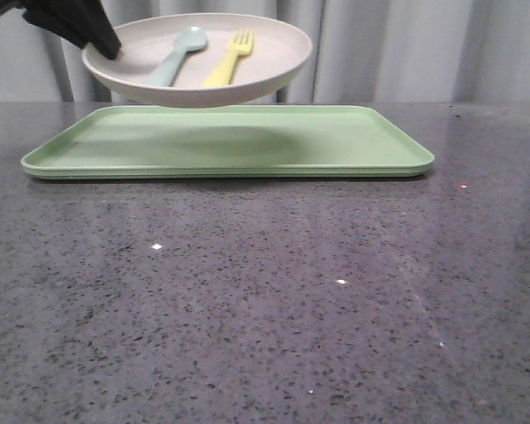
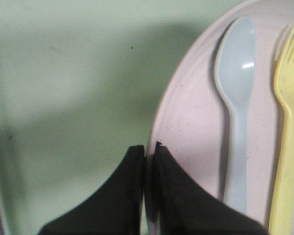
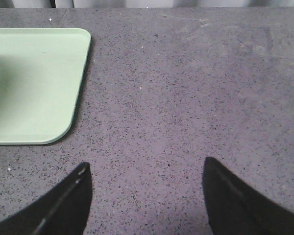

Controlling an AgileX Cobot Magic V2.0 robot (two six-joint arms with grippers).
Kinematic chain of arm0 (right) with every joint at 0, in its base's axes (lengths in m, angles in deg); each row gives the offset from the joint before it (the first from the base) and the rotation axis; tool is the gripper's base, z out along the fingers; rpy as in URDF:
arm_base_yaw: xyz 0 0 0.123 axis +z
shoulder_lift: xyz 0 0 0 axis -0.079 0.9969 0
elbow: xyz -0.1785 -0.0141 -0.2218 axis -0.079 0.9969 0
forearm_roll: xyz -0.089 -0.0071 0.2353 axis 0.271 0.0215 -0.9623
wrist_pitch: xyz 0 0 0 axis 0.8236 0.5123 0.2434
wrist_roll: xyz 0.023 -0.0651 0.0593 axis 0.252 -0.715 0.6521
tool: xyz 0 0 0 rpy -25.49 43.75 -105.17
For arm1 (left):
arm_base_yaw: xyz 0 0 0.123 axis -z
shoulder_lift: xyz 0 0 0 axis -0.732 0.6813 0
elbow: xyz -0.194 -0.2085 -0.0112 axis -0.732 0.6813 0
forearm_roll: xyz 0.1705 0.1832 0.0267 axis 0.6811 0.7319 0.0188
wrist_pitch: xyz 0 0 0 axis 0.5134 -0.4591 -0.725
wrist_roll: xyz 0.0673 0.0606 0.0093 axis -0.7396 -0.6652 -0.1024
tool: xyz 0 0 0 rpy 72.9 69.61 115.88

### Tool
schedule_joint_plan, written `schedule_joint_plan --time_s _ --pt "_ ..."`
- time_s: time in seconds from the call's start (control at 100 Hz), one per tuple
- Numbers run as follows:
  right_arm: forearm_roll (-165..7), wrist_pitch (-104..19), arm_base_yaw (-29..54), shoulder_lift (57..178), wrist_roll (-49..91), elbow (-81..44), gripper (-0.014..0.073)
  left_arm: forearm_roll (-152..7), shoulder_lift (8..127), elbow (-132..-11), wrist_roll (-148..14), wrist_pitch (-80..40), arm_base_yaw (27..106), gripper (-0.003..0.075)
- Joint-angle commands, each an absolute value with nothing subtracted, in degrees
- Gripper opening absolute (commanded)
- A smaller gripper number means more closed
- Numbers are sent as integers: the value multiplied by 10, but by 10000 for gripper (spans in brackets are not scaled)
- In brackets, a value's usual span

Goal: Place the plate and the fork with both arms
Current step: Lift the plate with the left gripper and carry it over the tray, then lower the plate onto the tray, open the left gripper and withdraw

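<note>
The off-white plate [image 1: 247, 66] hangs in the air above the left half of the green tray [image 1: 336, 146]. My left gripper [image 1: 106, 49] is shut on the plate's left rim and holds it up. In the left wrist view the gripper [image 2: 149, 149] pinches the rim of the plate [image 2: 191, 122] between its two black fingers. The yellow fork [image 1: 231, 55] lies in the plate, also seen in the left wrist view [image 2: 286, 122]. My right gripper [image 3: 144, 169] is open and empty over the bare table, out of the front view.
A pale blue-grey spoon [image 1: 178, 55] lies in the plate beside the fork, also seen in the left wrist view [image 2: 235, 98]. The tray's corner [image 3: 44, 83] lies off to one side of the right gripper. The speckled grey tabletop [image 1: 265, 300] stretches in front of the tray.
</note>
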State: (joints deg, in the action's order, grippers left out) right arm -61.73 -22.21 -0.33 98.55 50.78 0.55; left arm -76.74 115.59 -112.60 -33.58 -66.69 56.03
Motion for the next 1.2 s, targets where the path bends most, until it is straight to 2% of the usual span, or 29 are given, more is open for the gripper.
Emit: schedule_joint_plan --time_s 0.0,0.29,1.06,1.14,1.19 --pt "-608 -266 -1 986 505 -14 489 -799 1154 -1172 -302 -633 582 -21" --pt "-608 -266 -1 986 505 -14 489 -761 1186 -1189 -237 -604 594 -21" --pt "-608 -266 -1 986 505 -14 489 -749 1225 -1189 -224 -622 594 -20" --pt "-608 -266 -1 986 505 -14 489 -749 1225 -1189 -224 -620 594 0" --pt "-608 -266 -1 986 505 -14 489 -750 1225 -1189 -224 -620 594 41"
